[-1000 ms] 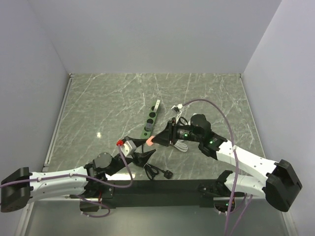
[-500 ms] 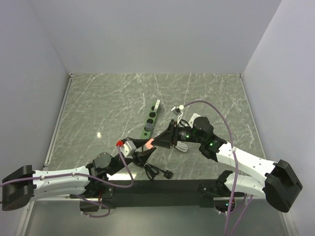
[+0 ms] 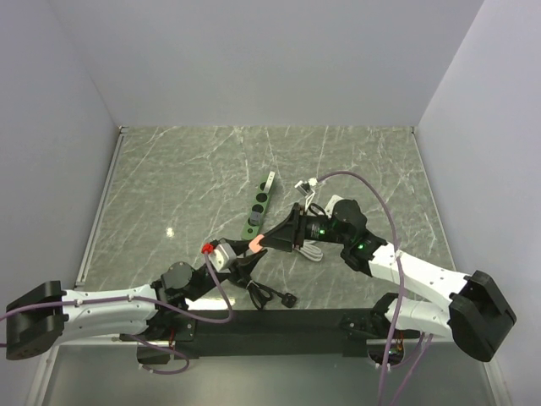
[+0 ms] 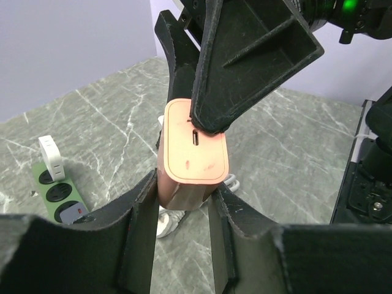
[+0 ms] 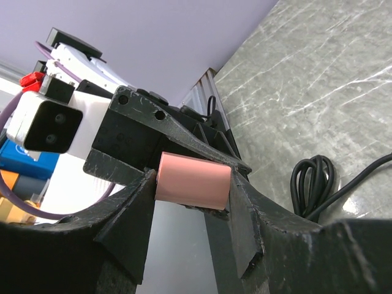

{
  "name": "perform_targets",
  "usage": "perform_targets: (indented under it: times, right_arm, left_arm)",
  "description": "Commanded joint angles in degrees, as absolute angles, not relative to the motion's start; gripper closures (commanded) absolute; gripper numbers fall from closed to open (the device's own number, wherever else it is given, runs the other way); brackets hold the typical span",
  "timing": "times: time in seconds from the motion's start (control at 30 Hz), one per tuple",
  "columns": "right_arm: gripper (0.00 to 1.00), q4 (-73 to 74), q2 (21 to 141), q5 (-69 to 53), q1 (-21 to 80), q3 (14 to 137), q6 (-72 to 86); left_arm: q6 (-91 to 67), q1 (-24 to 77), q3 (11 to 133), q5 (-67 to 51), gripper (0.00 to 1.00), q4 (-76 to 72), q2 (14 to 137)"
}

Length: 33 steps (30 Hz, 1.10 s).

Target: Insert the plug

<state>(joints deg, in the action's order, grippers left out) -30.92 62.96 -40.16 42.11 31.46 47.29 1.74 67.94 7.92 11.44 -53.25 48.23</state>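
A pink plug block hangs above the table between both grippers. My left gripper is shut on its lower part; in the left wrist view the block sits between my fingers, its slot face up. My right gripper grips the same block from the other side, and in the right wrist view the block touches both fingers. The green power strip lies on the table just beyond, also seen low left in the left wrist view.
A coiled black cable lies near the front edge, also in the right wrist view. A white coiled cable lies under the right arm. A small white adapter lies right of the strip.
My left gripper has stayed at the pink block and closed round it. The right gripper has kept hold of the block, shifting slightly.
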Motion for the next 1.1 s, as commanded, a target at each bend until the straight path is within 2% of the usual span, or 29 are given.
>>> perform_targets:
  times: [0.0,0.03,0.1,0.23,0.27,0.33,0.43,0.47,0.53,0.57,0.63,0.8,0.93,1.07]
  right_arm:
    - [1.0,-34.0,64.6,-42.8,42.5,30.5,47.6]
    - [1.0,-34.2,64.9,-42.9,42.5,30.4,47.7]
    - [1.0,-34.1,65.2,-43.2,42.5,30.5,47.5]
    - [0.98,-31.4,65.0,-41.9,42.5,30.9,45.3]
    - [0.89,-28.8,64.6,-41.4,42.5,31.6,43.4]
    - [0.82,-24.7,63.8,-38.7,42.5,32.9,41.3]
    - [0.63,-20.4,62.5,-35.8,42.5,34.4,38.6]
    - [0.5,-19.7,62.1,-35.2,42.5,34.8,37.5]
    - [0.38,-18.6,61.8,-33.6,42.5,35.3,36.7]
    - [0.26,-17.6,61.4,-33.1,42.5,35.5,35.6]
    - [0.12,-15.7,60.5,-30.3,42.5,35.9,34.3]
    - [0.09,-11.3,57.0,-23.6,42.7,37.4,28.2]
    - [0.09,-6.8,52.6,-15.8,48.1,38.8,23.1]
    - [0.1,-1.2,53.4,-6.3,52.9,42.0,19.9]
  left_arm:
    - [1.8,67.9,9.0,10.4,0.75,-58.0,48.5]
    - [1.9,67.9,8.9,10.5,0.77,-58.3,48.6]
    - [2.1,67.9,8.8,10.6,0.99,-58.5,48.6]
    - [2.2,67.9,8.2,10.0,0.99,-57.8,48.2]
    - [2.2,68.0,8.1,10.2,0.99,-57.6,48.1]
    - [1.8,68.0,7.8,10.9,0.99,-56.3,47.4]
    - [1.5,67.9,6.7,11.2,0.99,-56.2,45.9]
    - [1.3,68.0,6.4,11.4,0.99,-56.0,45.4]
    - [0.9,68.0,6.2,12.0,0.99,-54.5,44.3]
    - [0.5,67.9,6.2,12.4,0.99,-53.9,44.1]
    - [0.4,67.9,6.4,12.9,0.99,-52.1,43.9]
    - [-2.2,68.0,6.9,14.1,0.99,-51.9,46.5]
    - [-3.5,67.9,9.7,15.7,0.99,-47.6,49.4]
    - [-4.6,67.9,11.9,15.6,0.99,-45.5,51.9]
